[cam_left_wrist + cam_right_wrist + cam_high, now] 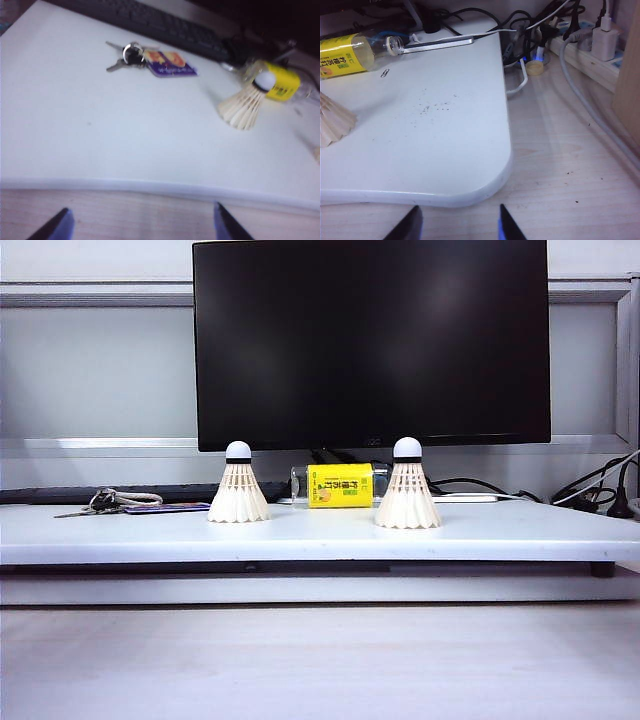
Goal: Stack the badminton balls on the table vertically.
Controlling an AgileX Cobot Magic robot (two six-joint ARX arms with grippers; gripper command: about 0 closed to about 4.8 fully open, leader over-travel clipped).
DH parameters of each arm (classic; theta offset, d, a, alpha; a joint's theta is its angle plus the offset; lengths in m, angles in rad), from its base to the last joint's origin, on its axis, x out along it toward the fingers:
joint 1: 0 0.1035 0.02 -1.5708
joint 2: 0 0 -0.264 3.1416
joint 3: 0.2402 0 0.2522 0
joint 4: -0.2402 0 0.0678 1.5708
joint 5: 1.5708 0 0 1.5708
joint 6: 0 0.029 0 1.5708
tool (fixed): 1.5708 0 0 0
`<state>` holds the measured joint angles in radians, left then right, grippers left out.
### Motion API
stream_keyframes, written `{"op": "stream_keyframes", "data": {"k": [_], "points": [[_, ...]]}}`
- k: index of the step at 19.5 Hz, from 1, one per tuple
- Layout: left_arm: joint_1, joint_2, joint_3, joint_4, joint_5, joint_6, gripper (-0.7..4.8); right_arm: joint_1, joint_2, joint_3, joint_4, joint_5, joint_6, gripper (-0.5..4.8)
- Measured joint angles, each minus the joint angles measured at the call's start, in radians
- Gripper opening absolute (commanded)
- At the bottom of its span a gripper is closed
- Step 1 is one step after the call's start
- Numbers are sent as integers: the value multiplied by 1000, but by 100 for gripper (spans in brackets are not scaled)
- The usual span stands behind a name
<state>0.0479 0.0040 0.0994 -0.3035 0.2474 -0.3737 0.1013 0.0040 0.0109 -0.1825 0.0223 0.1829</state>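
Shuttlecocks: We see the two badminton balls standing apart on the table (120, 530), the left shuttlecock (238, 484) and the right shuttlecock (407, 486), each upright on its feather skirt with the cork tip on top.
Look: Each is a flared cone of cream-white feathers, ribbed by the quills, under a rounded white cork ringed by a black band; light, we judge, and easily crushed at the skirt.
Between them: A yellow-labelled bottle (339, 485) lies on its side just behind the gap, in front of the black monitor (370, 340).
Further out: Keys (105, 502) with a tag rest left of the left shuttlecock; cables (590, 490) trail off the table's right end.
Step in hand: Nothing is picked up yet; we judge the approach to one shuttlecock comes first.
Doing it well: We would grip at the cork or its band, not the feathers, lift straight up, centre it over the other's tip and lower it so the skirt nests squarely.
Left gripper (141, 225): Fingers spread, empty, short of the table's front edge.
Right gripper (458, 224): Fingers parted, empty, off the table's front right corner.
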Motion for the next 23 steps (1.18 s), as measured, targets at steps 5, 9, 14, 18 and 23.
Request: {"op": "stream_keyframes", "data": {"k": [5, 9, 14, 18, 23], "points": [[0, 0, 0, 15, 0, -6, 372, 0, 0, 0, 0, 0, 1, 198], [0, 0, 0, 15, 0, -6, 372, 0, 0, 0, -2, 0, 1, 198], [0, 0, 0, 15, 0, -7, 372, 0, 0, 0, -2, -26, 87, 198], [0, 0, 0, 27, 0, -25, 372, 0, 0, 0, -2, -49, 103, 198], [0, 0, 0, 53, 26, -32, 372, 0, 0, 0, -2, -49, 106, 198]]}}
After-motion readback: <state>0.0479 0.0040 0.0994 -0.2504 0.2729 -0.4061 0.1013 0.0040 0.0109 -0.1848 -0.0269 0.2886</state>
